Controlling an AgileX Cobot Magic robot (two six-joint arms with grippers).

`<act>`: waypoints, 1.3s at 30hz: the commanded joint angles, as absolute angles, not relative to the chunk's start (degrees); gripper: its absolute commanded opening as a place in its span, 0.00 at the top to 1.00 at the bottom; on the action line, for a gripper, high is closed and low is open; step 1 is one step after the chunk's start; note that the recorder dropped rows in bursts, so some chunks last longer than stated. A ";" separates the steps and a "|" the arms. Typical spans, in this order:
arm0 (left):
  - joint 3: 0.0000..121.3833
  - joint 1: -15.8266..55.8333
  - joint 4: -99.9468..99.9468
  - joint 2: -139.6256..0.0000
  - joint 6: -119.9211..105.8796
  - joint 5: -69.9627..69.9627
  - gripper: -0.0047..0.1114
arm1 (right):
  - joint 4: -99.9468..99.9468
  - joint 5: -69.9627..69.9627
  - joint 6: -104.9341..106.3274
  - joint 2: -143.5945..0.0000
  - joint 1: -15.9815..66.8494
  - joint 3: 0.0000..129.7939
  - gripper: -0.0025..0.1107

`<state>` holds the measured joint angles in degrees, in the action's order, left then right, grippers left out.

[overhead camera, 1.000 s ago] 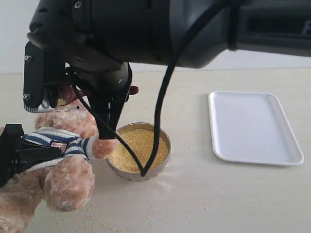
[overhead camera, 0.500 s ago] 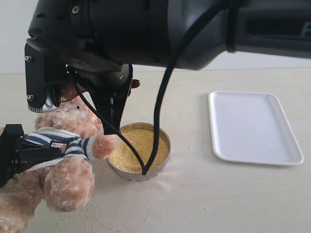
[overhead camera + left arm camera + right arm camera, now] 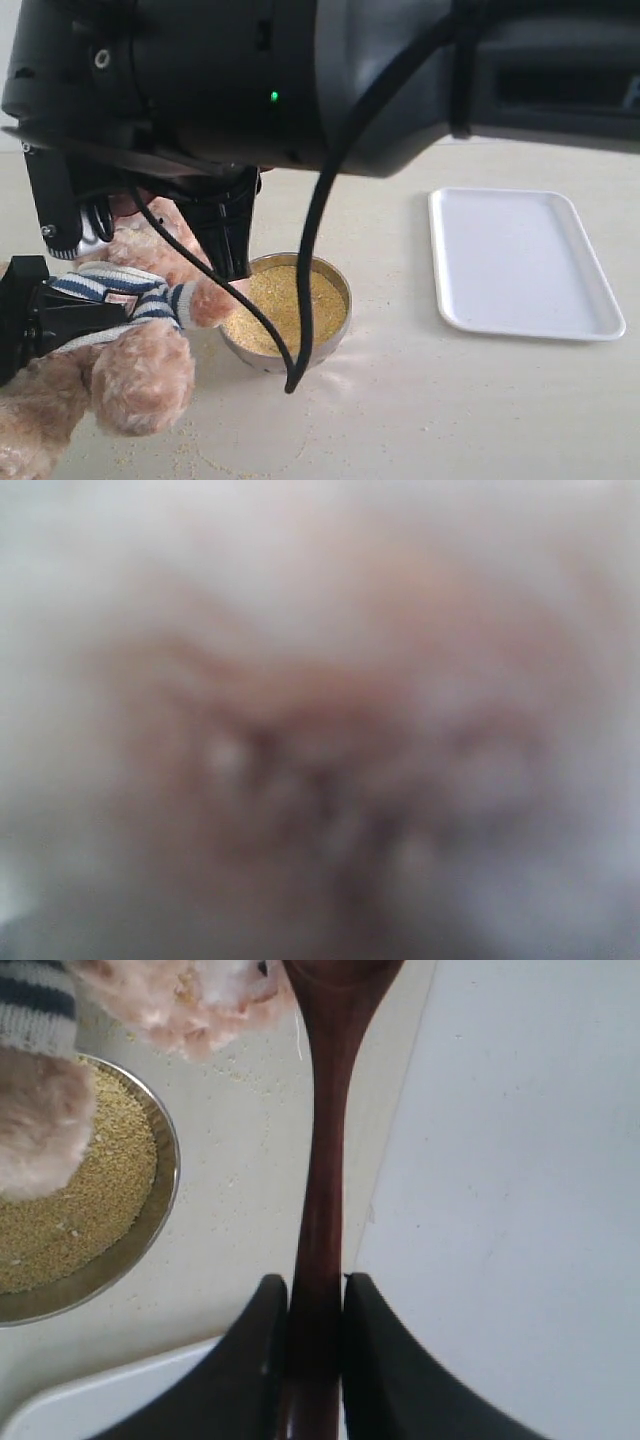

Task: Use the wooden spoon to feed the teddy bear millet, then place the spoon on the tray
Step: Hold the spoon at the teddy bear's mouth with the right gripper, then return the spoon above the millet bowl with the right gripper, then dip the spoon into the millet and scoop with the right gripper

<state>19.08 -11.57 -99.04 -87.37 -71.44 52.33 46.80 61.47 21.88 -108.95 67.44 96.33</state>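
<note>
The teddy bear [image 3: 120, 340] sits at the front left in its striped shirt, one paw resting on the rim of the metal bowl of millet [image 3: 285, 300]. My left gripper [image 3: 35, 318] clasps the bear's body from the left; its wrist view is only blurred fur [image 3: 320, 740]. My right gripper [image 3: 315, 1295] is shut on the thin handle of the wooden spoon [image 3: 322, 1150], whose bowl end reaches the bear's fluffy face [image 3: 190, 1000]. In the exterior view the right gripper [image 3: 232, 255] hangs between bear and bowl, and the spoon is mostly hidden. The white tray [image 3: 520, 262] lies at the right.
The bulky black right arm [image 3: 350, 80] and its dangling cable [image 3: 300, 300] fill the top of the exterior view and cover the bear's head. Scattered millet specks [image 3: 190, 455] lie on the table in front of the bear. A tray corner [image 3: 100, 1400] shows beside the right gripper.
The right arm has swung left and closer to the camera, covering more of the bear's head. The spoon end that showed behind the gripper is now hidden. Bear, bowl and tray have not moved.
</note>
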 commanded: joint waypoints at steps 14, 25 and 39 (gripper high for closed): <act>19.10 -11.32 -99.95 -87.34 -73.89 53.70 0.92 | 21.61 69.96 20.72 -104.47 51.39 96.32 0.98; 20.49 -11.43 -99.95 -87.34 -75.91 56.42 0.92 | 16.29 69.96 20.90 -106.67 48.50 94.42 0.98; 21.38 -11.43 -99.95 -87.34 -75.44 58.41 0.92 | 21.28 69.96 19.41 -112.13 48.50 93.60 0.98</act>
<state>20.75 -11.57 -99.04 -87.37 -75.60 57.01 18.43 69.90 20.32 -111.21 48.71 93.92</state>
